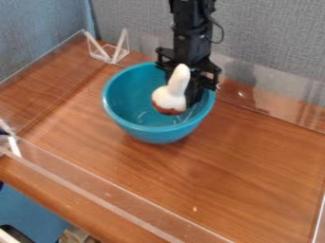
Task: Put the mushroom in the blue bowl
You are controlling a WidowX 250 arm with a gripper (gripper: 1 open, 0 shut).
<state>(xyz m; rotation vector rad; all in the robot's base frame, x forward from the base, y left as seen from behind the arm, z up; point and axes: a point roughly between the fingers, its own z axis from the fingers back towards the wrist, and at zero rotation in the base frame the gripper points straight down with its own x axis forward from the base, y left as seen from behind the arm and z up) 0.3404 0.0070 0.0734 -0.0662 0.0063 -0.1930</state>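
The cream-stemmed mushroom (172,95), its rounded cap reddish-brown, is at the blue bowl (143,119), stem up, clenched in the black gripper (193,87). The bowl is deep, smooth and glossy, standing on a wood-grained table (235,176). Behind it is a white wire rack (106,47).

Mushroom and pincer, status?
Pincer shut on mushroom, cap down, over the bowl. Nothing seen in the way. Release not yet done.

1 black arm reaches down from above, fingers (196,87) pointing downward, closed.
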